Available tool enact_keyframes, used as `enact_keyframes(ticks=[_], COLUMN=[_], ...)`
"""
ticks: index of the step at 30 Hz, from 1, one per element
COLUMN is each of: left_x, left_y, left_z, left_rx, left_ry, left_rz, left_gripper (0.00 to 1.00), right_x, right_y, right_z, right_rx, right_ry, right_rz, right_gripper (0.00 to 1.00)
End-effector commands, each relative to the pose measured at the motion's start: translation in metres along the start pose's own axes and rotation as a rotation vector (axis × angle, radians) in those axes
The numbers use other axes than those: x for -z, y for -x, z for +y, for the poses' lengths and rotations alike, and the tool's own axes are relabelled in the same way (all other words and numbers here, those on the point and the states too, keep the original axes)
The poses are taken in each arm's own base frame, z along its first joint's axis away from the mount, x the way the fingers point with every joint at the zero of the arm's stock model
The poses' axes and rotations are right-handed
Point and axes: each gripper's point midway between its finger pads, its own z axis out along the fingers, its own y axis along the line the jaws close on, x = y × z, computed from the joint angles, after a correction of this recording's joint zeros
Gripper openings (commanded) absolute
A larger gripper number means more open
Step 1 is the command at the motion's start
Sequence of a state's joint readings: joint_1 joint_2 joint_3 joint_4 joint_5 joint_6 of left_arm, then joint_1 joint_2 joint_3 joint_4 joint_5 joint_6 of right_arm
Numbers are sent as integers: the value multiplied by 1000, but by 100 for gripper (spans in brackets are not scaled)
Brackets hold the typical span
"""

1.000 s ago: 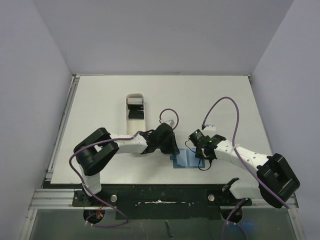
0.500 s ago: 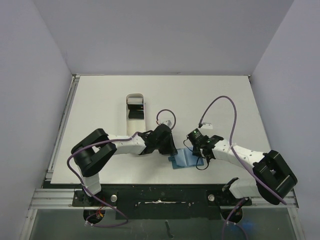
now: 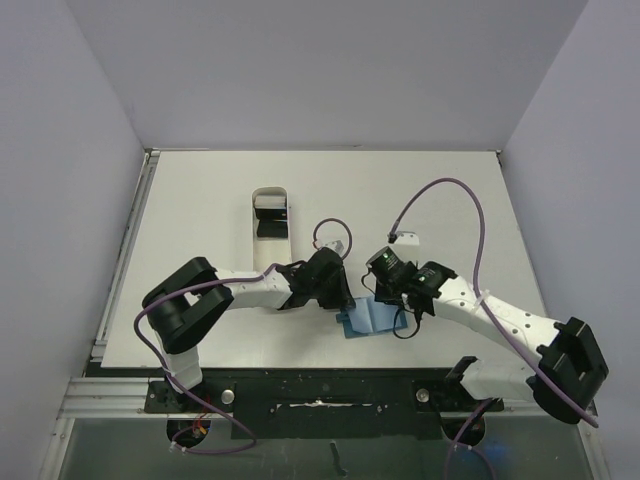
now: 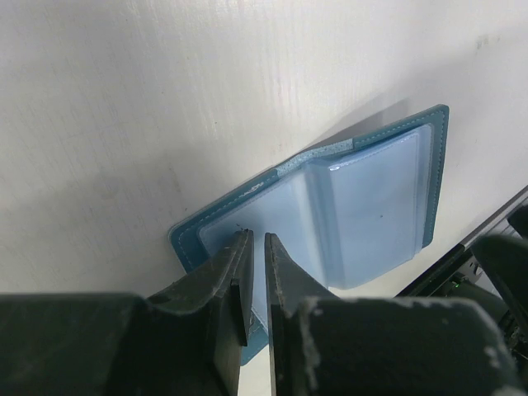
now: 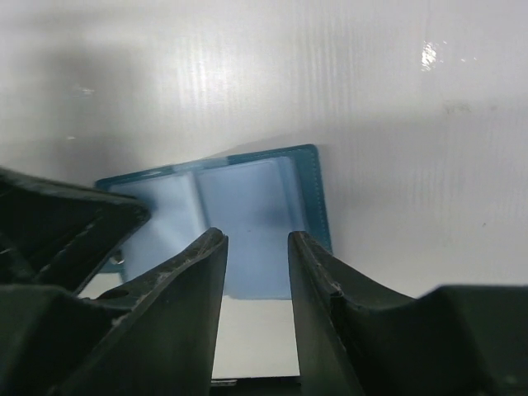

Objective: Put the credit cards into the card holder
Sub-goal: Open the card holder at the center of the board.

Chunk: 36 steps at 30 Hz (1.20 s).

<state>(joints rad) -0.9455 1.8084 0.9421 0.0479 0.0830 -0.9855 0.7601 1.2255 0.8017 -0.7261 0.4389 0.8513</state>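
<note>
A little left of centre in the top view, the credit cards (image 3: pixel 270 229) lie dark in a long white tray (image 3: pixel 252 228), well apart from both arms. How many are stacked there cannot be counted.

Further right, the left gripper (image 4: pixel 253 240) reaches down to the table (image 3: pixel 450 200), its jaws drawn almost together with only a thin slit between them. Its tips sit on the left panel of the card holder (image 3: pixel 368 318), which lies open and flat, clear sleeves up, near the table's front edge. Whether a leaf of sleeve is caught in that slit cannot be told.

The right gripper (image 5: pixel 256 241) hangs over the holder's right panel, jaws parted a moderate way and holding nothing; the blue panel shows through the gap. Its tips are clear of the panel.

From above, both gripper heads cover parts of the holder's far edge. In the right wrist view the fingers hide the holder's near edge, and the left gripper is a dark blur over its left corner.
</note>
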Motion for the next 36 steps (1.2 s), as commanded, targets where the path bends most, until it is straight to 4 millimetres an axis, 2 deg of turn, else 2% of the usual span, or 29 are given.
enact_keyframes(ticks=[1,4,13,17,29,36], left_x=[14,16,23,29,50,73], left_y=[18,19,20,22,7,0], left_z=[-27,-28,-34,-37,-10,-10], left_rx=[-1,1,9,10,-24,-123], left_ry=[-75,-77,-109,-118,-41,-49], left_rz=[-53,-58,-65,-71,-43,-42], left_gripper=[11,11,13,14,19,29], right_x=[34,32,-7,-20,-40,-43], right_y=[24,19,-9,-23,-55,-64], right_z=[30,46,46,54,45,43], right_rx=[-25,-29,0,-8,2,16], right_ry=[122,177,144,199,154,129], right_rz=[-93,-90,-44,-4,76,98], right_gripper=[36,36,39,40,46,46])
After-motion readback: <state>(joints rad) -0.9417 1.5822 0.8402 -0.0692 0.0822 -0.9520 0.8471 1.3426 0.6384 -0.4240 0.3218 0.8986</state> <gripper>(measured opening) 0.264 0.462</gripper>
